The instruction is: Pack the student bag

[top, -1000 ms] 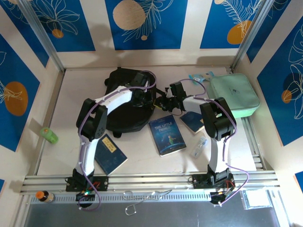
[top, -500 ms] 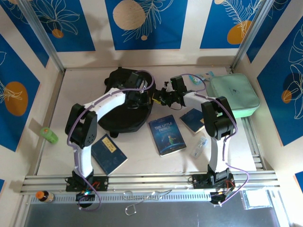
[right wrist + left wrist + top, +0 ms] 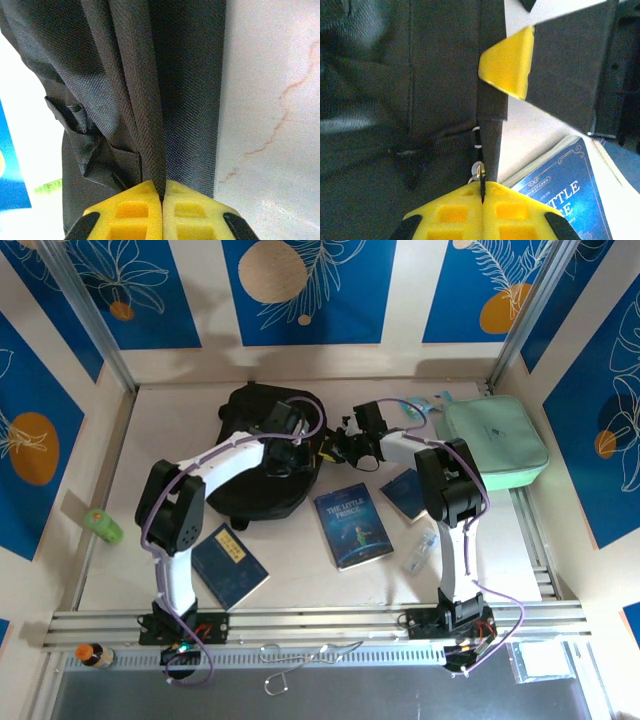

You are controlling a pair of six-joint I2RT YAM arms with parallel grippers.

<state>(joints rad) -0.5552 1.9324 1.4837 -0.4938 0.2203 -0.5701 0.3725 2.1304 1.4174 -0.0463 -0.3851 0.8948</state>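
— Where was the student bag [image 3: 262, 465] found?

— It was seen lying flat on the desk [image 3: 300, 585], toward the far side and left of the middle, with both arms reached to its right-hand edge.

— And how were the fingers set?

— The left fingers [image 3: 470, 192] were clenched on a thin black tab beside a small metal ring at the bag's edge. A zip pull was judged likely, though that could not be told for certain. The right fingers [image 3: 150, 192] were pressed together on a fold of the bag's woven fabric, or perhaps a strap.

— Was anything counted as packed?

— Nothing could be. Whether the bag had been opened could not be made out from above. The Little Prince book [image 3: 352, 525] was seen on the desk near the bag, with a smaller blue book [image 3: 407, 495] just to its right. A dark blue book [image 3: 230, 565] was seen nearer the left arm's base, and a small clear container [image 3: 421, 550] near the right arm. The mint-green case [image 3: 495, 440] was laid at the far right, well apart from the bag.

— So how far along was the task judged?

— It was judged to be at its start. The bag was gripped at two places, seemingly so that it could be opened. The opening, the loading of the loose items and the closing were all reckoned as left to do.
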